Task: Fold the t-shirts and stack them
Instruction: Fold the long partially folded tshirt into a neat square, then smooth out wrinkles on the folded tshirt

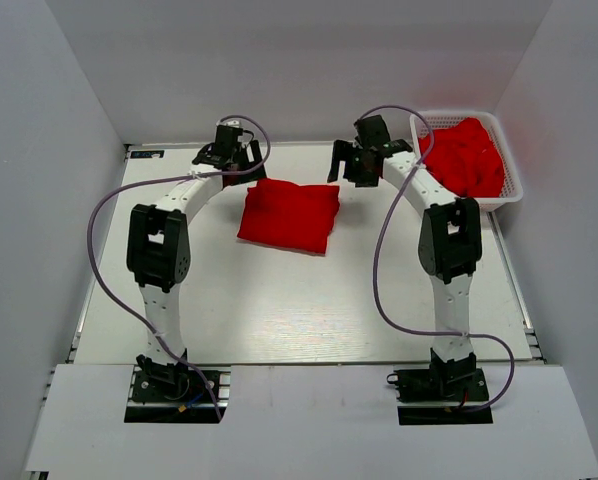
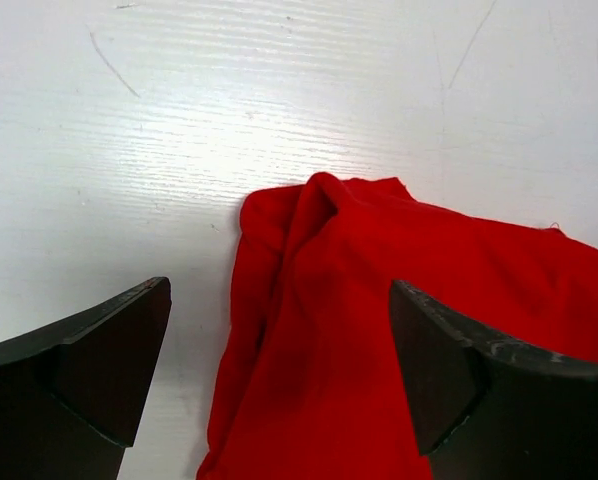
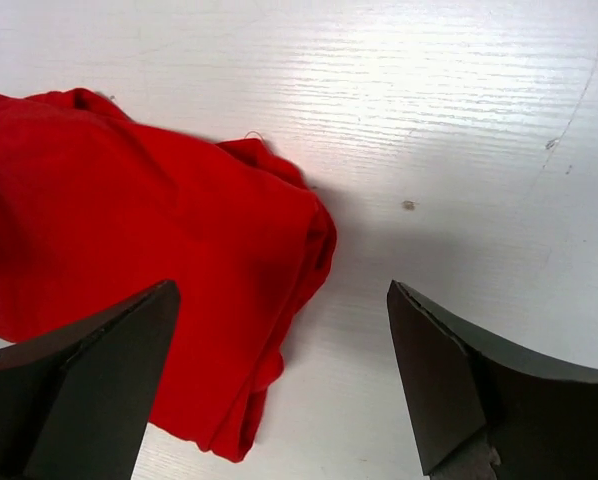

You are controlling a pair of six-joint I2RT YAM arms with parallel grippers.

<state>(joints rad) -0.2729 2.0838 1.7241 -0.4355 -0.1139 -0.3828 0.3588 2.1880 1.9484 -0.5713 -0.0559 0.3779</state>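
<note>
One folded t-shirt (image 1: 289,215) lies on the white surface (image 1: 279,310) a little toward 12 o'clock from the centre. It is a compact, slightly skewed red rectangle, and its long edges run roughly from 9 to 3 o'clock. In the wrist views its far corners look soft and a little bunched rather than crisp. From the pictures I cannot tell whether this bundle is a single shirt or already more than one layer. At about 2 o'clock from it, in the far right corner of the surface, a white mesh basket (image 1: 509,196) holds a crumpled heap of t-shirts (image 1: 464,155), rising above the rim and not folded. The left arm (image 1: 159,250) reaches to the bundle's 10 o'clock corner. Its jaws stand spread wide above the cloth and hold nothing, one finger over the bare surface and the other over the red fabric. The right arm (image 1: 449,240) reaches to the 2 o'clock corner, between bundle and basket, and its jaws are likewise spread and empty. By my reading the fold on this bundle looks finished and let go, so the task is in its early part. The heap in the basket has yet to be pulled out, folded piece by piece and laid on top.
</note>
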